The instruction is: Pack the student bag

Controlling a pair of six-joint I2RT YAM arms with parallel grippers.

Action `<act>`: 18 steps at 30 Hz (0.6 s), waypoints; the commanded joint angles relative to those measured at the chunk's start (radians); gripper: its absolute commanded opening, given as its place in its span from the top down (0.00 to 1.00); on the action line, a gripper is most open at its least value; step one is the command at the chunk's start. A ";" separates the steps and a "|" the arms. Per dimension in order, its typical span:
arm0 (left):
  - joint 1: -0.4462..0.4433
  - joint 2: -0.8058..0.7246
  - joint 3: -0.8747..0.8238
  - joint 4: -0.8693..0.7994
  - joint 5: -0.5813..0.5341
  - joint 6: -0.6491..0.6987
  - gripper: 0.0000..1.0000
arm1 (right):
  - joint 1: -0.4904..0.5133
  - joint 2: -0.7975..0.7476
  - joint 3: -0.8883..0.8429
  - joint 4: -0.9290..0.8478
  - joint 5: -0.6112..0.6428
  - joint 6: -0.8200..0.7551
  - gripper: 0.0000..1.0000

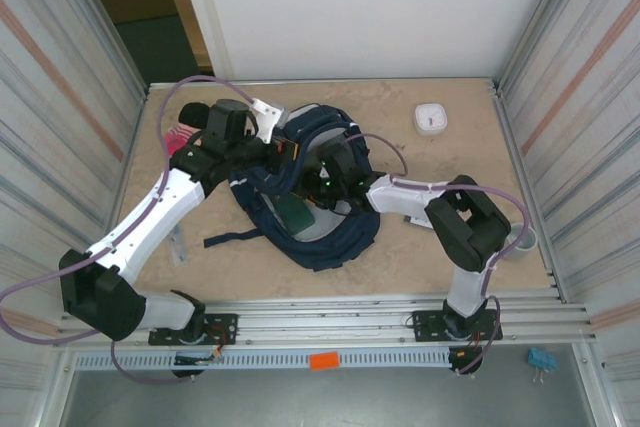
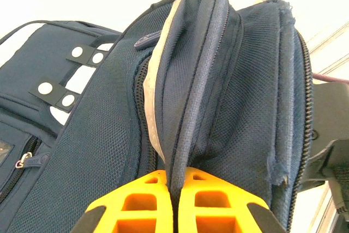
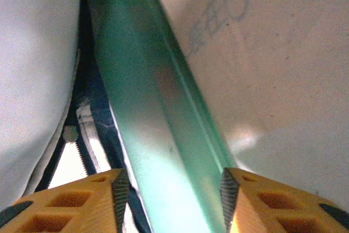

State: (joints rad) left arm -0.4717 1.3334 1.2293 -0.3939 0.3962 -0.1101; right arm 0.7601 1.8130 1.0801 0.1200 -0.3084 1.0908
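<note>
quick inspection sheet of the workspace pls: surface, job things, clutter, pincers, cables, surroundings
surface: beige stone-look table, no spills seen
job's things: student bag lying mid-table, open; green flat item in its opening
clutter: small white square device far right; pink item far left; grey round item by the right arm; blue clip off the table, past the near rail
pincers: left pincer shut on a fold of the bag; right pincer half open around the green flat item
cables: purple cables loop off both arms
surroundings: ribbed metal walls on both sides, white panel behind
</note>
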 commanded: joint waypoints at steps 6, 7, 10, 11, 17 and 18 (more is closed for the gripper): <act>0.028 -0.057 -0.021 0.165 -0.050 -0.039 1.00 | 0.037 -0.243 -0.141 -0.201 0.049 0.071 0.42; 0.031 -0.057 -0.025 0.170 -0.055 -0.045 1.00 | 0.050 -0.255 -0.150 -0.222 0.042 0.070 0.43; 0.039 -0.061 -0.032 0.183 -0.064 -0.056 1.00 | 0.083 -0.260 -0.159 -0.253 0.022 0.129 0.47; 0.039 -0.061 -0.036 0.188 -0.064 -0.059 1.00 | 0.089 -0.251 -0.161 -0.245 0.011 0.145 0.48; 0.041 -0.056 -0.034 0.206 -0.040 -0.071 1.00 | 0.097 -0.158 -0.148 -0.151 -0.036 0.177 0.54; 0.041 -0.057 -0.031 0.205 -0.035 -0.071 1.00 | 0.097 -0.136 -0.141 -0.124 -0.048 0.188 0.56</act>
State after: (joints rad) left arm -0.4442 1.3251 1.1847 -0.3279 0.3592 -0.1631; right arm 0.8581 1.6279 0.9310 -0.0536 -0.3225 1.2320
